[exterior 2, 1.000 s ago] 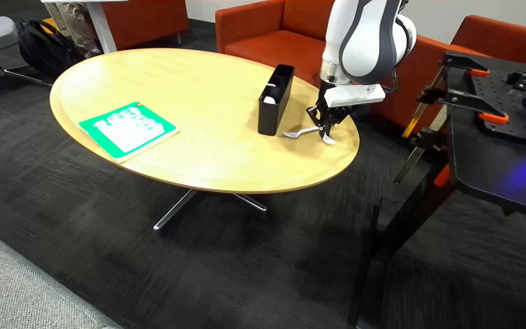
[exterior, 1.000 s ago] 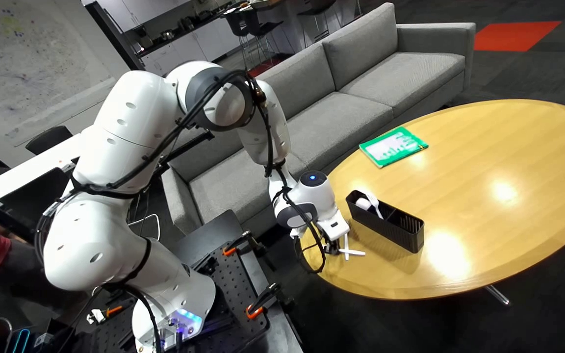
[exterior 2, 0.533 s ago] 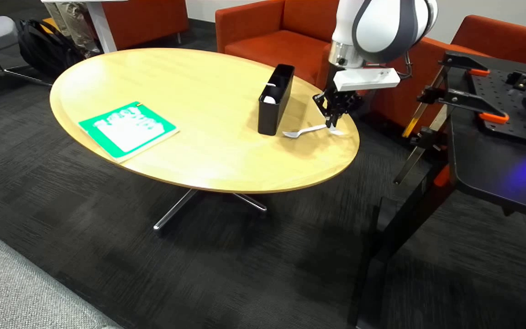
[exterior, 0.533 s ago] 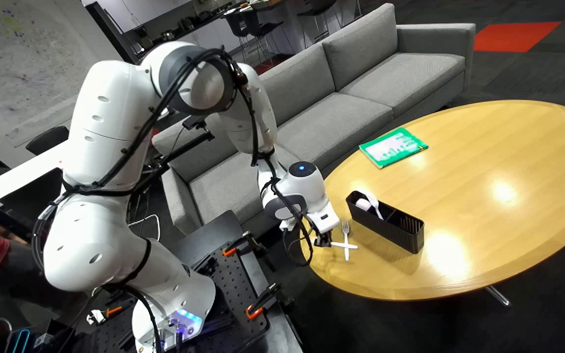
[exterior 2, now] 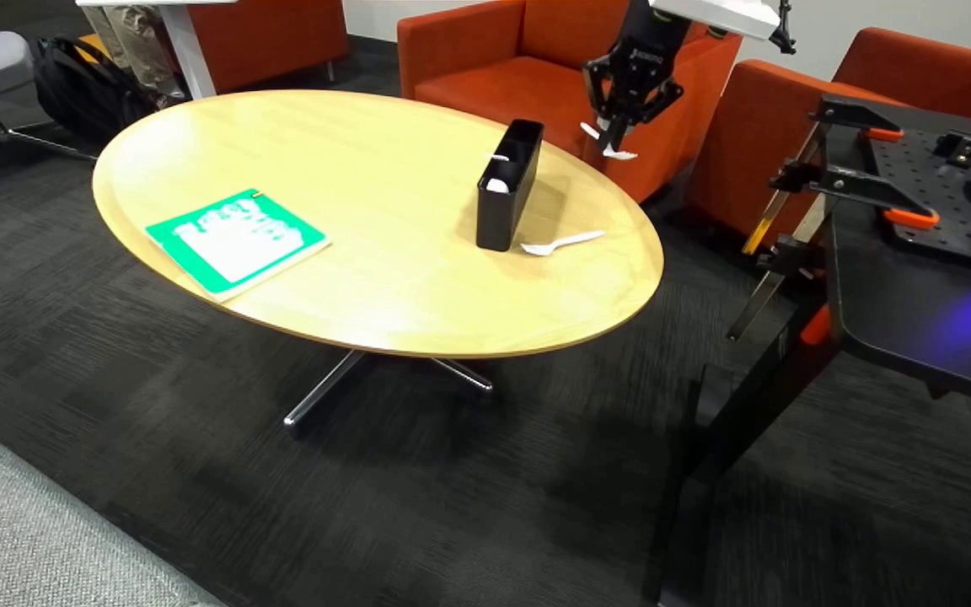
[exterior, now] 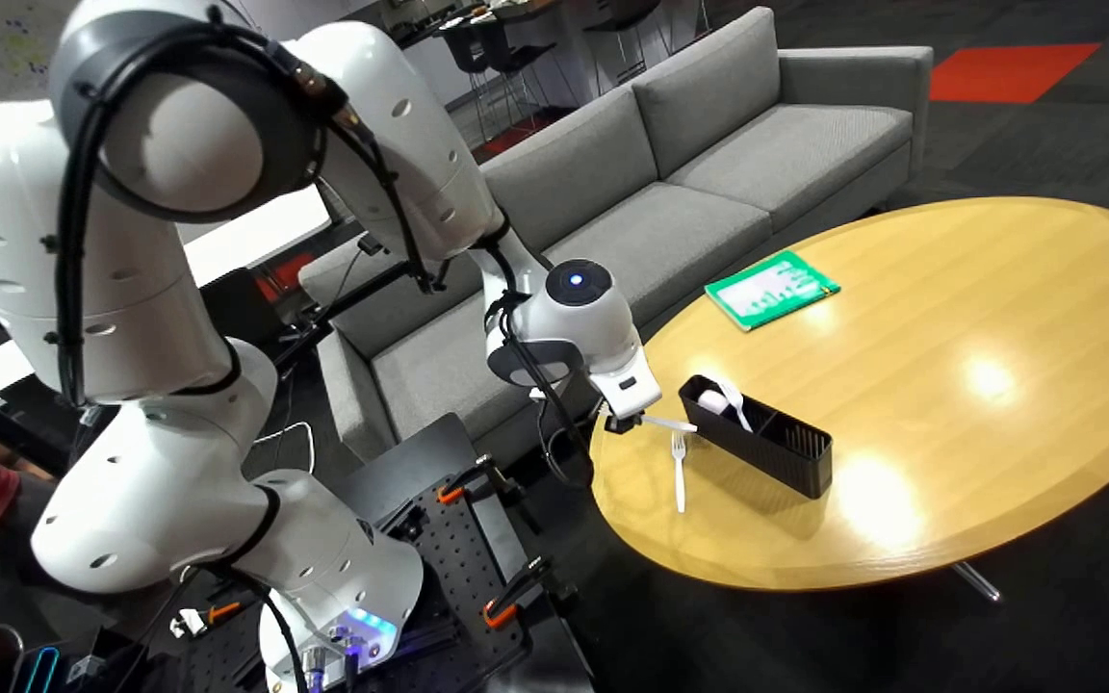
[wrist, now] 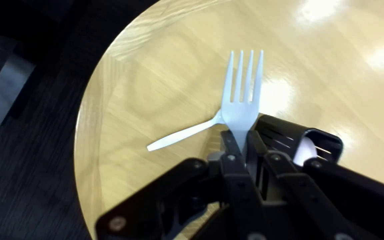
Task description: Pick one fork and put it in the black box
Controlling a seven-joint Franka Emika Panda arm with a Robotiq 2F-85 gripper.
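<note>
My gripper [wrist: 240, 137] is shut on a white fork [wrist: 240, 111], gripping it just below the tined head. The held fork shows in both exterior views [exterior: 670, 423] [exterior 2: 619, 154], raised above the table. A second white fork [exterior: 680, 476] lies flat on the table near the rounded end; its head is hidden behind the held fork in the wrist view [wrist: 185, 133]. The black box [exterior: 766, 450] stands upright beside the lying fork, open at the top, with white utensils [exterior: 734, 397] in one end. In the wrist view the box [wrist: 278, 130] is partly hidden by my gripper.
A green-and-white packet [exterior: 774, 289] lies farther along the oval wooden table [exterior: 997, 462]. A grey sofa [exterior: 670, 221] runs along one side of the table. Orange armchairs [exterior 2: 502, 93] stand on the opposite side.
My gripper has risen from the table with the fork in it. This fork crossed the second fork before and is now lifted off. The second fork and the box have not moved.
</note>
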